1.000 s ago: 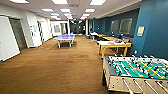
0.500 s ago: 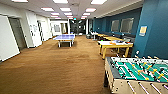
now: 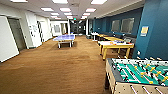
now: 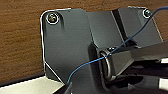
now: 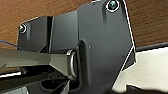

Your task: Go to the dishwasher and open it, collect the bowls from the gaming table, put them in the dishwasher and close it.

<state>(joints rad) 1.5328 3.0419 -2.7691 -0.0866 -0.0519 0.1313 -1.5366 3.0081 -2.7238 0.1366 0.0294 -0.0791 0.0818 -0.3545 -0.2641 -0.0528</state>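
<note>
Whether either gripper is spread or pressed together cannot be told. Both wrist views look down on brown carpet (image 4: pixel 20 37), so the arms seem tucked low. The gaming table (image 3: pixel 116 45), white-topped with yellow edge, stands ahead on the right, beyond the foosball table (image 3: pixel 140 72); bowls on it are too small to make out. Plastic bowls should be light, stiff, slightly slippery: pinch a rim.
</note>
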